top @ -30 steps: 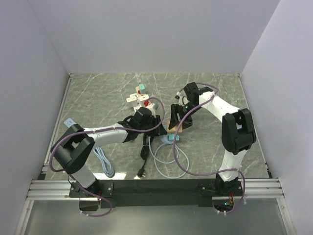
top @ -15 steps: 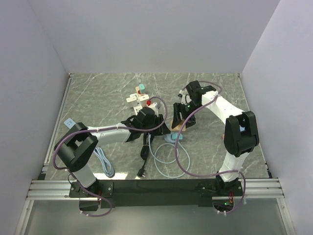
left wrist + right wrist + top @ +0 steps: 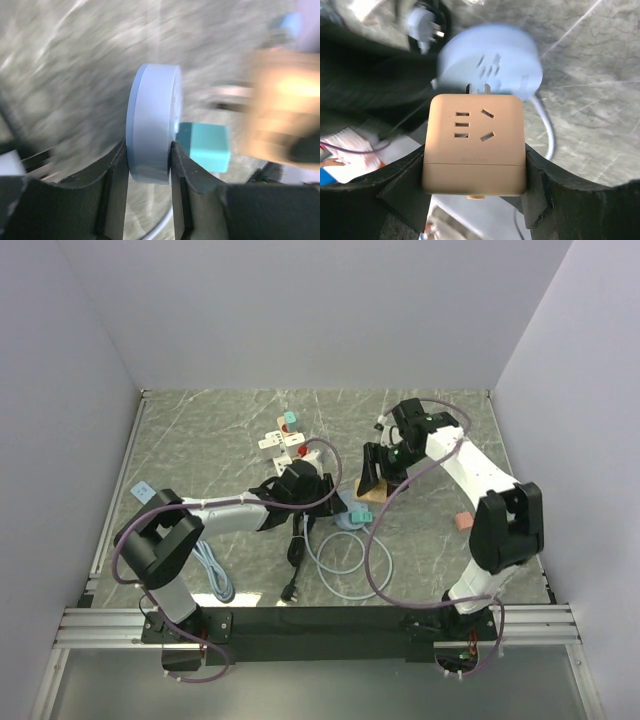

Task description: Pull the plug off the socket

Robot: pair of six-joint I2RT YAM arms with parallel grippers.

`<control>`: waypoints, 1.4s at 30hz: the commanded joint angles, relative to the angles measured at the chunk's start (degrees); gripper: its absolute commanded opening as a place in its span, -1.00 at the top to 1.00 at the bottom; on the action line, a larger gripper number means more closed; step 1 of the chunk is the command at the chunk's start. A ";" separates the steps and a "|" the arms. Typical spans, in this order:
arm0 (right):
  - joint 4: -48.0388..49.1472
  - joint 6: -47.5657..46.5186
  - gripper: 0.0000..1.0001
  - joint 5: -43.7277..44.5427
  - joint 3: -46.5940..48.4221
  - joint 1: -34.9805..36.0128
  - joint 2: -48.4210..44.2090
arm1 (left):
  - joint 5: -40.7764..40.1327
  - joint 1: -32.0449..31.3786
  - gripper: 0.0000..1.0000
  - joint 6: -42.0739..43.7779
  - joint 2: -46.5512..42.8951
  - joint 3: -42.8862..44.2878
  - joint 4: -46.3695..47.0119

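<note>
My left gripper point(image 3: 148, 165) is shut on the rim of a round light-blue socket disc point(image 3: 152, 125), held on edge. A teal cube point(image 3: 205, 145) sits against the disc's face. My right gripper point(image 3: 474, 170) is shut on a tan cube plug adapter point(image 3: 474, 150). Its metal prongs point(image 3: 477, 90) are bare and clear of the blue disc point(image 3: 490, 57) behind them. In the top view the tan adapter point(image 3: 372, 492) hangs under the right gripper point(image 3: 375, 478), a short gap right of the disc point(image 3: 350, 517) and the left gripper point(image 3: 330, 502).
A white power strip point(image 3: 285, 440) with red and teal pieces lies behind the left gripper. A black cable point(image 3: 295, 550) and the disc's pale blue cord point(image 3: 345, 565) lie in front. A pink cube point(image 3: 463, 521) sits at the right, and a coiled cable point(image 3: 212, 570) at the left.
My right gripper has drawn back and to the right with the tan adapter, opening a gap from the blue disc. The left gripper held the disc and shifted slightly right. The pink cube is uncovered.
</note>
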 commanded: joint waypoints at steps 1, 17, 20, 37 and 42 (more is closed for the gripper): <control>4.76 6.69 1.00 0.92 -2.84 2.76 -8.47 | -4.17 0.58 0.99 0.78 3.44 -1.28 -10.10; 17.08 19.44 1.00 35.13 -9.98 -8.11 -15.70 | -2.85 0.76 0.99 -0.89 1.95 -0.40 -9.75; 17.78 21.99 1.00 42.78 -9.36 -11.36 -11.93 | -2.76 0.76 0.99 -0.98 1.25 -0.75 -9.75; 21.39 30.26 1.00 63.81 -4.09 -22.00 3.73 | -1.36 0.84 0.99 -1.51 -3.06 0.30 -14.49; 20.86 30.79 1.00 62.06 -4.00 -25.16 7.60 | -1.09 0.84 0.99 -1.24 -2.62 1.97 -16.34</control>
